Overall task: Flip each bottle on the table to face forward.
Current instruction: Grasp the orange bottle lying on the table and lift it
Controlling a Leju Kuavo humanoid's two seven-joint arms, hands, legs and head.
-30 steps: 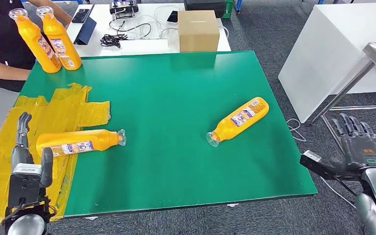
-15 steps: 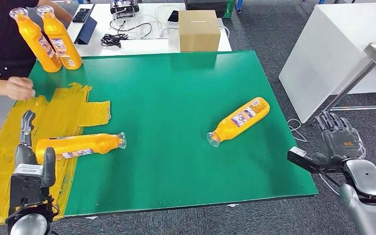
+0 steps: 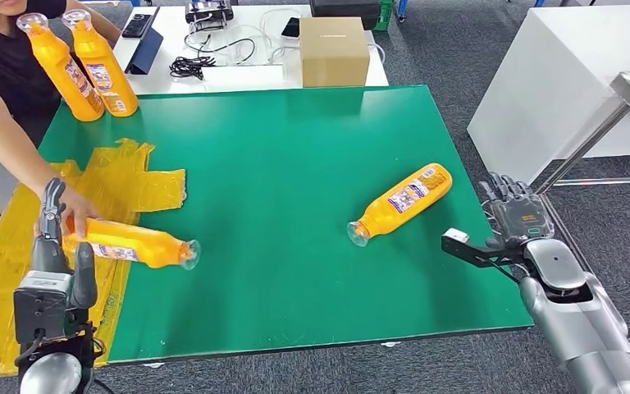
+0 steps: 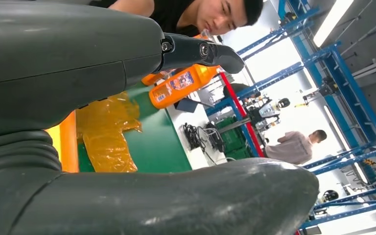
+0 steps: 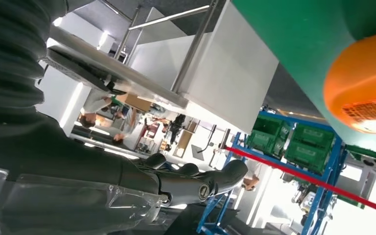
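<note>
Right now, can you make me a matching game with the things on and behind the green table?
Things:
1. cardboard box
2. bottle under the person's hand
3. bottle near the right hand
4. two bottles

Places:
A. standing at the far left corner
B. lying alone on bare green
C. on the white table
D. lying by the yellow sheet

Pairs: 1-C, 2-D, 3-B, 4-A

Four orange bottles are sitting on the green surface [image 3: 295, 148]: two standing [image 3: 53, 70] [image 3: 102, 66] at the far left corner, two lying down [image 3: 127, 244] [image 3: 400, 203]. One cardboard box [image 3: 334, 51] is sitting beyond.
</note>
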